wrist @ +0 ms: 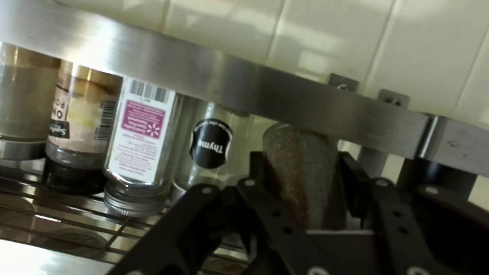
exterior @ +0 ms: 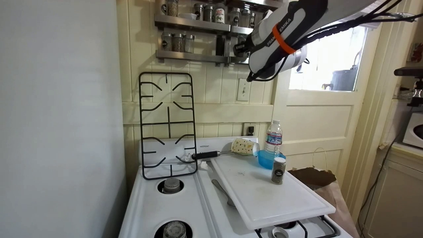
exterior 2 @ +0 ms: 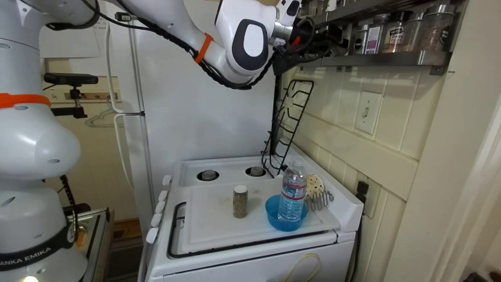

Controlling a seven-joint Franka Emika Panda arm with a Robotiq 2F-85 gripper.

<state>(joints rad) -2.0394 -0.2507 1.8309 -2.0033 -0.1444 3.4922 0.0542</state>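
Observation:
In the wrist view, which stands upside down, my gripper point(wrist: 302, 166) is shut on a clear spice jar point(wrist: 296, 147) with reddish-brown and grey contents. Its two black fingers press on either side of the jar, and the jar's lid end is hidden by the gripper. A steel shelf rail point(wrist: 229, 72) passes right by the jar. Beside it stand a jar labelled Thyme point(wrist: 210, 143) and a bottle with a white and pink label point(wrist: 141, 130). In an exterior view the gripper point(exterior 2: 338, 39) is at the wall shelf, dark and partly hidden.
Below, a white board point(exterior: 264, 198) lies over the stove, bearing a white-capped spice jar point(exterior: 278, 170) and a blue bowl point(exterior: 264, 162) with a water bottle point(exterior: 273, 138) in it. A black burner grate point(exterior: 168, 124) leans upright at the back. More jars point(exterior: 178, 43) line the shelves.

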